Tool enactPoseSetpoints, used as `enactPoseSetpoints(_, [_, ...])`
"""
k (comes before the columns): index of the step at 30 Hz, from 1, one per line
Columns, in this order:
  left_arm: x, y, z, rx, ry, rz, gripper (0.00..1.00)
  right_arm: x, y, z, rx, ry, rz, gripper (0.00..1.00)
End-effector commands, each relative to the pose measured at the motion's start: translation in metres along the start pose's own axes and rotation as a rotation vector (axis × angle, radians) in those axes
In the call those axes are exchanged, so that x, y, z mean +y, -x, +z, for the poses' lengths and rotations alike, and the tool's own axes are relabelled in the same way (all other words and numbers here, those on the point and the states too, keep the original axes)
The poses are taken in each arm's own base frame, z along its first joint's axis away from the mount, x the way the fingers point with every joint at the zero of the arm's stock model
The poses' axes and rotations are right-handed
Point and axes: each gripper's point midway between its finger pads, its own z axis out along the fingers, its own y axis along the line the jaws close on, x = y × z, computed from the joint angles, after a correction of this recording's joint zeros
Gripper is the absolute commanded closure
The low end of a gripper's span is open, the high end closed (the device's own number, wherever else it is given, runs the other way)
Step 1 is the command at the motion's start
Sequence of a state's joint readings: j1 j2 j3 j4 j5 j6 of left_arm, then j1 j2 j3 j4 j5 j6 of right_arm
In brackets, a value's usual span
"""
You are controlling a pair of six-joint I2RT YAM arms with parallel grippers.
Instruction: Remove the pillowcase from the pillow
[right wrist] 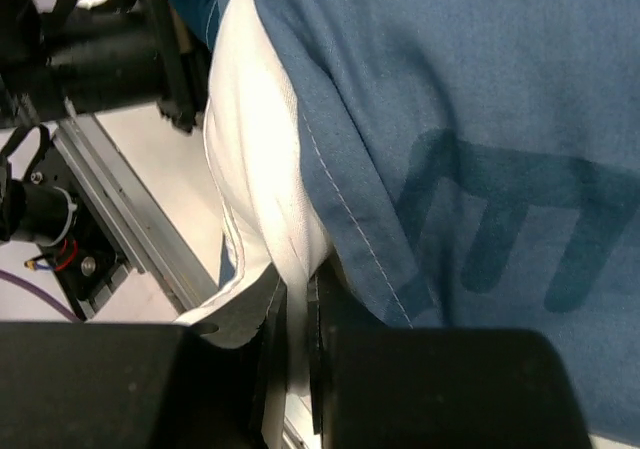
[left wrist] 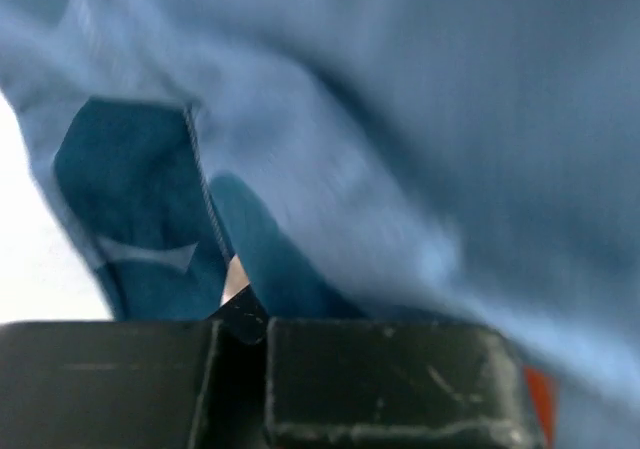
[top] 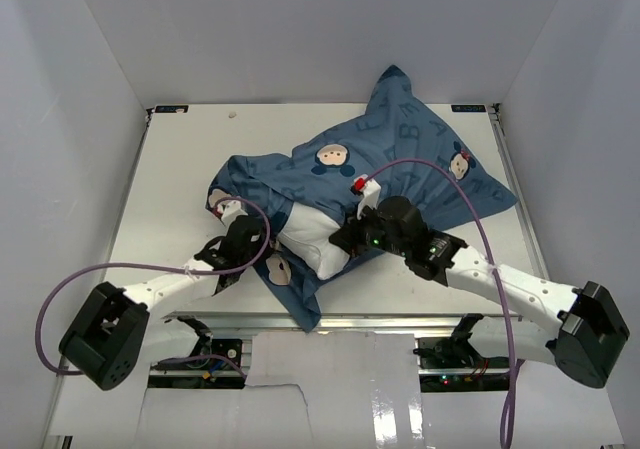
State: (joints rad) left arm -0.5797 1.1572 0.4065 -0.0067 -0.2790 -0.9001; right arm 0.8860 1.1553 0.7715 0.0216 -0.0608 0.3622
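Black fingers (right wrist: 420, 379) of the right gripper (right wrist: 295, 314) fill the bottom of its wrist view, pressed together on a fold of white cloth. That is the pillow (top: 310, 234), clamped at its exposed end. The blue hem of the pillowcase (top: 400, 159) lies just beside the pinch, on its right, and seems to be outside it.

Across in the left wrist view, the left gripper (left wrist: 240, 324) has its 2 fingers nearly touching. A dark blue fold of the case runs down into the slit between them. The view is blurred, but I judge it to be clamped on the pillowcase near the opening.

From above, the case sprawls across the white table (top: 180, 169), its closed end toward the far right corner. Only a short white bulge of the pillow pokes out at the near side, between the 2 wrists. Most of the pillow looks to be inside, so the job reads as barely begun.

To do this step well:
- The grips should pull against each other. The right arm draws the pillow out along its own length, toward the near edge. The left pins or tugs the hem the other way.
- Pull slowly, since a thin pinch of smooth white cloth could slip.
- Watch that the blue hem does not get dragged into the right pinch, or the case will travel with the pillow.
- Mind the metal rail (right wrist: 130, 239) at the near edge, where loose cloth could snag.
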Motion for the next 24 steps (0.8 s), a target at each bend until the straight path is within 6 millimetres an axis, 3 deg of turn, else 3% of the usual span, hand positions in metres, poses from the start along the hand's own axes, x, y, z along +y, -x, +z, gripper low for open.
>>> enactPoseSetpoints(1, [0.025,0.024,0.013,-0.075,0.157,0.014,1.0,0.006,0.033,-0.017,-0.179,0.033,-0.019,0.92])
enactPoseSetpoints(2, [0.027,0.027,0.017,-0.075,0.174,0.005,0.99,0.008,0.032,-0.019,-0.182,0.042,-0.022,0.92])
enactPoseSetpoints(4, [0.02,0.026,0.022,-0.048,0.163,0.025,0.83,0.011,0.032,-0.022,-0.175,0.056,-0.045,0.92])
enactPoseSetpoints(5, [0.014,0.026,0.022,-0.036,0.144,0.028,0.63,0.011,0.034,-0.023,-0.174,0.053,-0.054,0.92])
enactPoseSetpoints(9, [-0.026,0.023,0.003,0.035,-0.074,0.091,0.26,0.006,0.047,-0.027,-0.194,0.009,-0.091,0.92])
enactPoseSetpoints(14, [-0.065,0.055,-0.048,-0.025,-0.243,0.139,0.18,0.003,0.078,-0.034,-0.249,-0.043,-0.11,0.92])
enactPoseSetpoints(17, [-0.086,0.065,-0.067,-0.029,-0.326,0.184,0.16,0.004,0.081,-0.03,-0.235,-0.044,-0.112,0.92])
enactPoseSetpoints(24, [-0.097,0.057,-0.065,0.038,-0.332,0.282,0.16,0.006,0.087,-0.028,-0.232,-0.043,-0.107,0.92])
